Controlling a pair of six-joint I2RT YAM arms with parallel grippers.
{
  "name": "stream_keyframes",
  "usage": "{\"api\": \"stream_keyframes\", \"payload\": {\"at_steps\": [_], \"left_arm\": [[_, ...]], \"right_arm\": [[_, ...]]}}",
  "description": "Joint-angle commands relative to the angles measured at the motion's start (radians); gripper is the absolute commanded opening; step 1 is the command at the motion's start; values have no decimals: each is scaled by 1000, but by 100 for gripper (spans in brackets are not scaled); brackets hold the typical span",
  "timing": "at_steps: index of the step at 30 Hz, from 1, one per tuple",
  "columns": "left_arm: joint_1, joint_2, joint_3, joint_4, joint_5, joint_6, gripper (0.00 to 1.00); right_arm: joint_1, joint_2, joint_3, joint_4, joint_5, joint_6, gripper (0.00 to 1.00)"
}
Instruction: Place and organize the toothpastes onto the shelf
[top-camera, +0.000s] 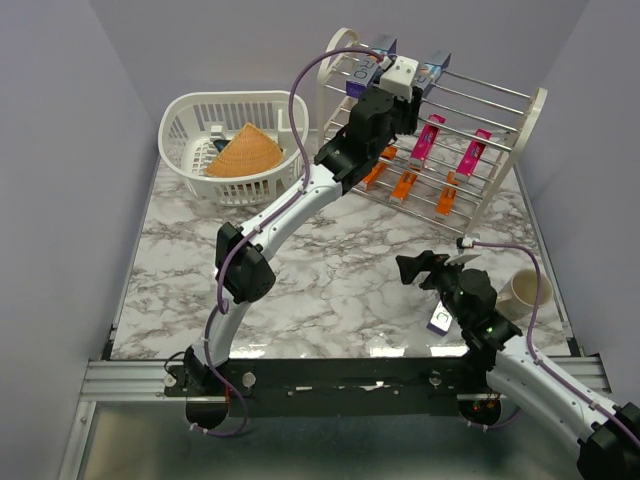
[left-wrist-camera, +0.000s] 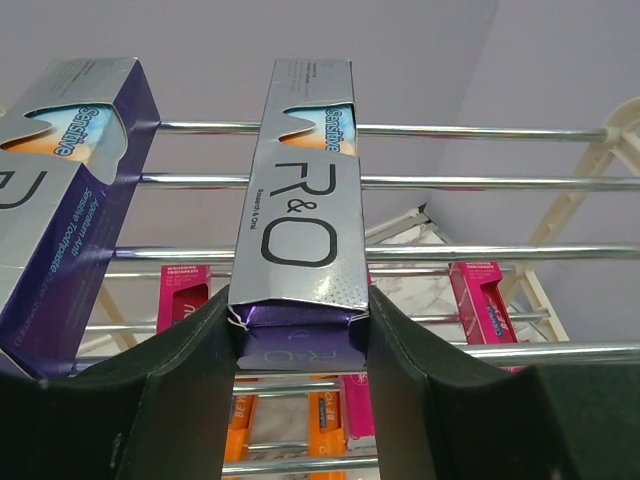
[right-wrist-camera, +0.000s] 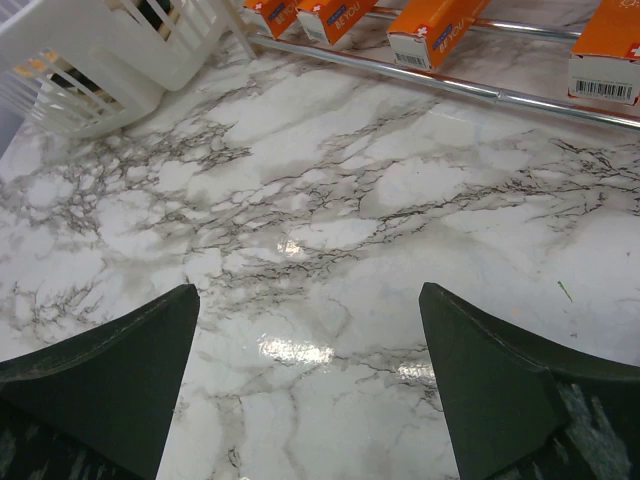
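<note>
The cream shelf (top-camera: 528, 118) stands at the back right. My left gripper (top-camera: 412, 100) is at its top tier, opening around the purple end of a silver toothpaste carton (left-wrist-camera: 300, 190) that lies across the top rods (left-wrist-camera: 480, 182). A second silver carton (left-wrist-camera: 60, 200) lies on the rods to its left. Pink cartons (top-camera: 430, 140) sit on the middle tier and orange cartons (top-camera: 405, 185) on the lowest. My right gripper (top-camera: 432, 268) is open and empty above the marble table (right-wrist-camera: 320, 190). In the right wrist view the orange cartons (right-wrist-camera: 435, 25) show at the top edge.
A white slotted basket (top-camera: 180, 120) holding a tan woven cone (top-camera: 245, 150) stands at the back left. A cream cup (top-camera: 520, 290) sits at the right edge. A small purple and white object (top-camera: 438, 320) lies by the right arm.
</note>
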Motion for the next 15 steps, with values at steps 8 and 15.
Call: {"api": "stream_keyframes", "payload": {"at_steps": [8,15], "left_arm": [[-19,-114,-82,68,-4,18,93],[-70,-310,-176,65,20,35,99]], "right_arm": [[-3,24,26,25,-14,-18,100],[-3,-20,24,0,-6,-15,100]]}}
